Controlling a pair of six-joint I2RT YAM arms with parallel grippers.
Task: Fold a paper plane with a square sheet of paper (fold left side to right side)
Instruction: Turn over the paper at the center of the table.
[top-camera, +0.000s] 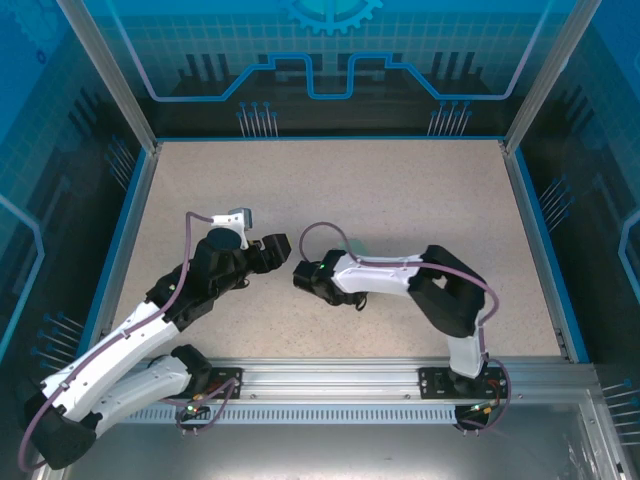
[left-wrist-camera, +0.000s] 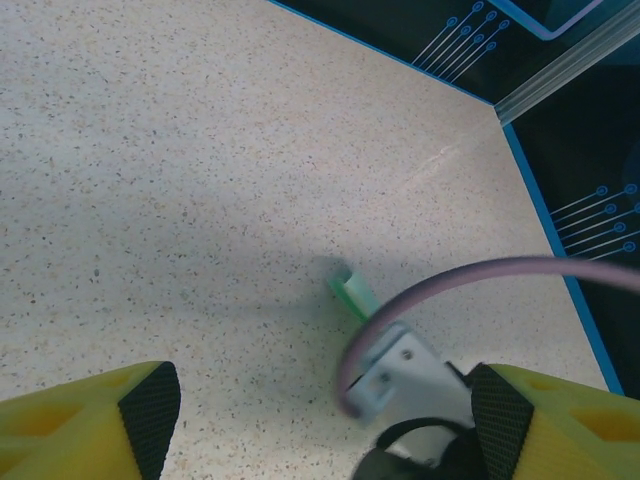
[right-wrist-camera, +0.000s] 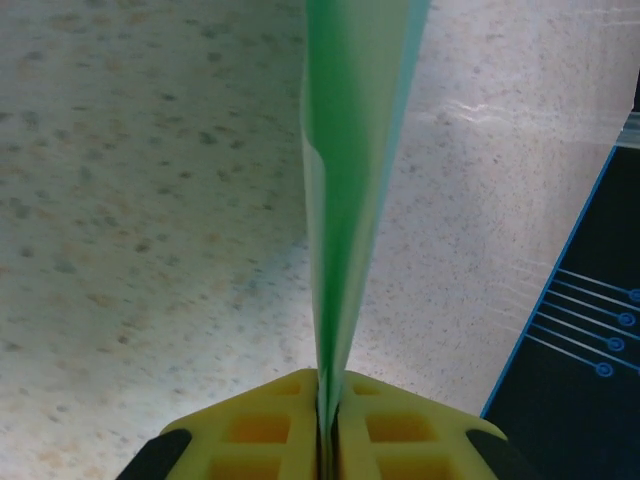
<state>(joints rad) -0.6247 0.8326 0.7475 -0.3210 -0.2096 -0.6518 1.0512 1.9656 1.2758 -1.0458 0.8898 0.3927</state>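
Observation:
The paper plane (right-wrist-camera: 355, 150) is a slim pale mint-green fold seen edge-on, rising from between the yellow fingers (right-wrist-camera: 260, 430) of my right gripper (right-wrist-camera: 330, 420), which is shut on it. A short green end of the plane (left-wrist-camera: 352, 292) pokes out past the right arm's white wrist mount (left-wrist-camera: 405, 375) in the left wrist view, and shows as a faint green patch (top-camera: 357, 248) beside that arm's forearm from above. My left gripper (left-wrist-camera: 320, 420) (top-camera: 278, 247) is open, its fingers wide apart and holding nothing. It faces the right wrist from close by.
The speckled beige table (top-camera: 400, 190) stretches away behind both arms. A blue border and glass wall (top-camera: 530, 200) close off the right side. A purple cable (left-wrist-camera: 470, 280) loops over the right wrist.

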